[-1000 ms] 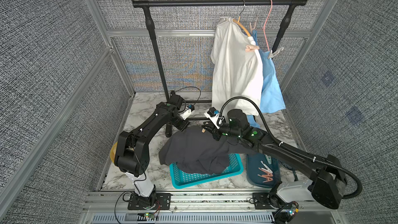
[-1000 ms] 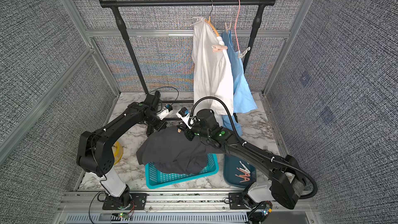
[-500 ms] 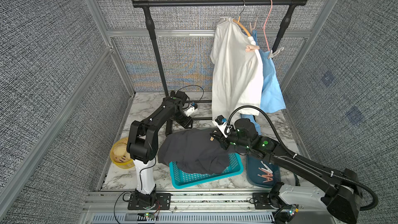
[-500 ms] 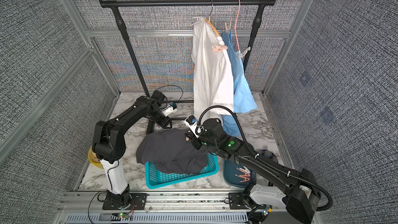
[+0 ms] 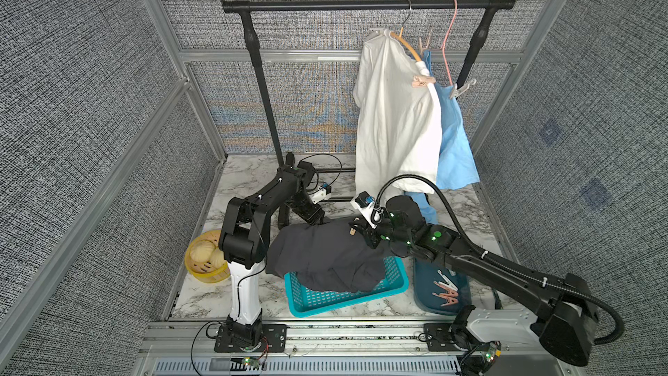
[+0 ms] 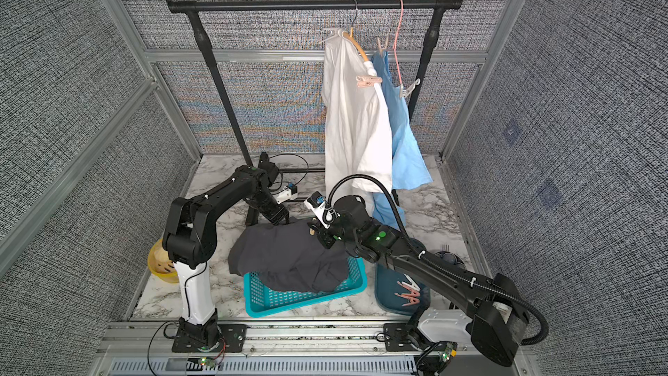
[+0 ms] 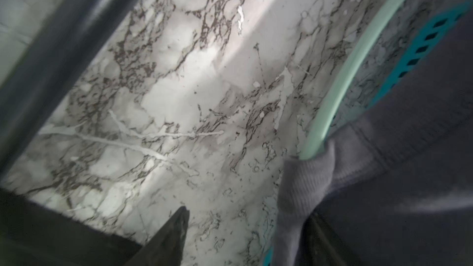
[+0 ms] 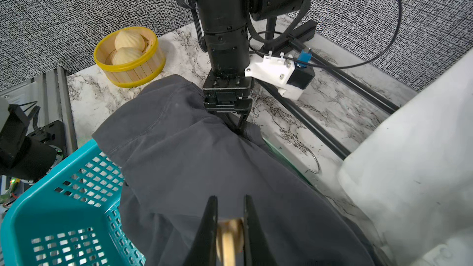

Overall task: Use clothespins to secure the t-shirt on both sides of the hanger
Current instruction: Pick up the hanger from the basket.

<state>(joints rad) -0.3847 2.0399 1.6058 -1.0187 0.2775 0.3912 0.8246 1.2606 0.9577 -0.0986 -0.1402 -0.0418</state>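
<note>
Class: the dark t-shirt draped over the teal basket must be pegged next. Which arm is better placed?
Right, probably. The right gripper is shut on a beige clothespin above the dark t-shirt; the left gripper stands open at the shirt's edge by the mint hanger.

Both top views: high at the near edge, tilted down toward the far rack, sharing the whole scene — wrist views close: left onto tabletop, right over dark t-shirt.
</note>
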